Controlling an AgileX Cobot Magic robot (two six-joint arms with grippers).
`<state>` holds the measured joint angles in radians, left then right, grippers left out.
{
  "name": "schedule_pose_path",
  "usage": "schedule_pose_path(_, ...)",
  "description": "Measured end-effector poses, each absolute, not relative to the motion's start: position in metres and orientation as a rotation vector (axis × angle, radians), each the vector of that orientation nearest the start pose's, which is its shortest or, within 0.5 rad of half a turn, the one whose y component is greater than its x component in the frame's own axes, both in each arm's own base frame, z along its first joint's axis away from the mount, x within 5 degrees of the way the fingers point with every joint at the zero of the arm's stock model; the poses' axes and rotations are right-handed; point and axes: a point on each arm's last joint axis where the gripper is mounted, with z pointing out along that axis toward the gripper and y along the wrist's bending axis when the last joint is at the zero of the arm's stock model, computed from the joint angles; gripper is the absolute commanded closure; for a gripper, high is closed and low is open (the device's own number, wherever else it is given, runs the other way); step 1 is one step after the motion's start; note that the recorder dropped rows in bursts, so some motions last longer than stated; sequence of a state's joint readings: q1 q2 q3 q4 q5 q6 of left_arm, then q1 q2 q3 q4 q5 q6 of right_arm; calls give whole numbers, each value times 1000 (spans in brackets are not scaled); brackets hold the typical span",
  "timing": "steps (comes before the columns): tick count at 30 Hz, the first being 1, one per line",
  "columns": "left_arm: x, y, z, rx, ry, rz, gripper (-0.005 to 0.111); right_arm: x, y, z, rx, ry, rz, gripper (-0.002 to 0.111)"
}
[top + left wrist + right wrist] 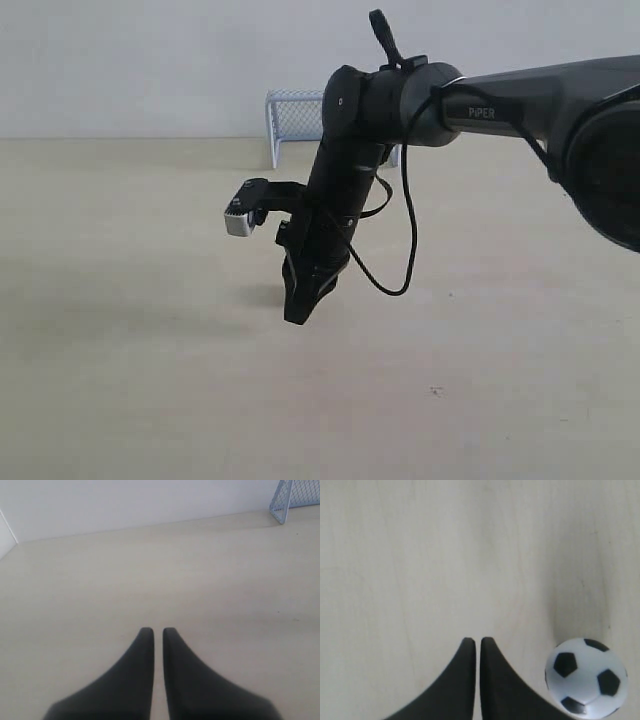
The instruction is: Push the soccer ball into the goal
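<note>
The soccer ball (pixel 585 676), white with black patches, rests on the pale table beside my right gripper (pixel 477 641), apart from its fingers. That gripper is shut with nothing in it. In the exterior view the right gripper (pixel 297 312) points down just above the table, and the ball does not show there. The goal (pixel 295 120), a pale frame with mesh netting, stands at the far edge of the table against the wall, partly behind the arm. The left wrist view catches one corner of the goal (pixel 295 497), far from my shut, empty left gripper (pixel 158 630).
The right arm (pixel 520 100) reaches in from the right, with a loose black cable (pixel 395 270) hanging off it. A white wall (pixel 150 60) runs along the table's far edge. Bare pale tabletop (pixel 130 380) lies around the gripper.
</note>
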<state>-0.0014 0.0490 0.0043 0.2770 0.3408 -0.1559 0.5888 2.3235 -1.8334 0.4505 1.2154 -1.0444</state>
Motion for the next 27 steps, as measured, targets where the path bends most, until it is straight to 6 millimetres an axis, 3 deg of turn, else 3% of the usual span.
schedule_pose_path(9,56,8,179,37,1867,158,100,362,286,141,-2028,2248,634,108)
schedule_pose_path(11,56,8,179,37,1867,158,100,366,283,139,-2038,2239,552,108)
schedule_pose_path(14,56,8,179,37,1867,158,100,386,280,136,-1838,2285,261,108)
schedule_pose_path(16,56,8,179,37,1867,158,100,396,279,136,-1740,2282,174,108)
schedule_pose_path(21,56,8,179,37,1867,158,100,375,280,145,-1943,2268,375,108)
schedule_pose_path(27,56,8,179,37,1867,158,100,370,277,145,-2001,2300,405,108)
